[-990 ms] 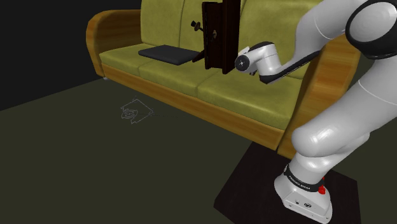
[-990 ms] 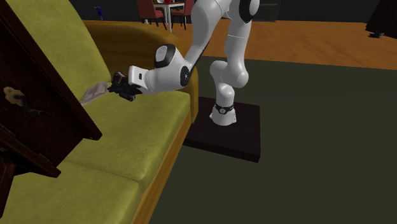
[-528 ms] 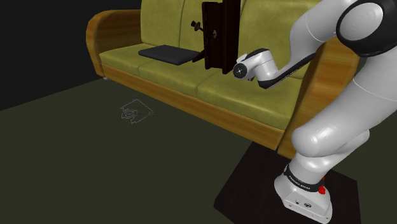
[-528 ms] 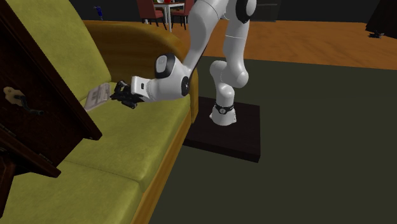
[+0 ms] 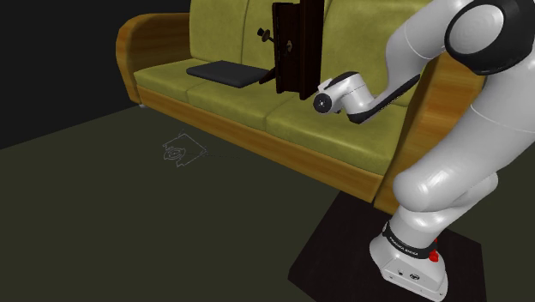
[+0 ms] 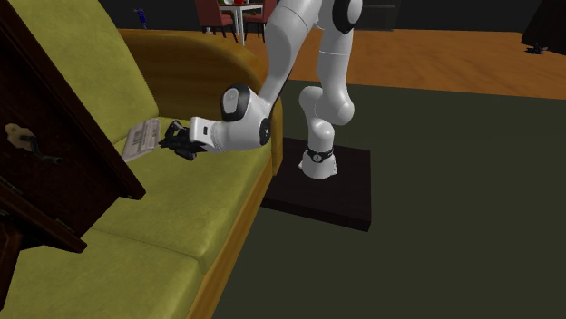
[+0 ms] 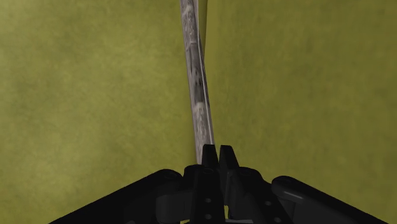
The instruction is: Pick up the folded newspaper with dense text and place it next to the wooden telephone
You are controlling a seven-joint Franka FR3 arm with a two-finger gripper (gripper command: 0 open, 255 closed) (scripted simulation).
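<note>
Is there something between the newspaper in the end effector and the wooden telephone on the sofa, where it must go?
Nothing visible does. The end effector holds the folded newspaper close to the dark wooden telephone, and between them I see only bare green sofa cushion.

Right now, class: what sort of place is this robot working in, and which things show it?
Most likely a home living room: a green-cushioned sofa with wooden frame, dark carpet before it, and red chairs round a table on wooden flooring beyond.

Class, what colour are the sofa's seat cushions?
The cushions are yellow-green; shoulder view shows it best.
</note>
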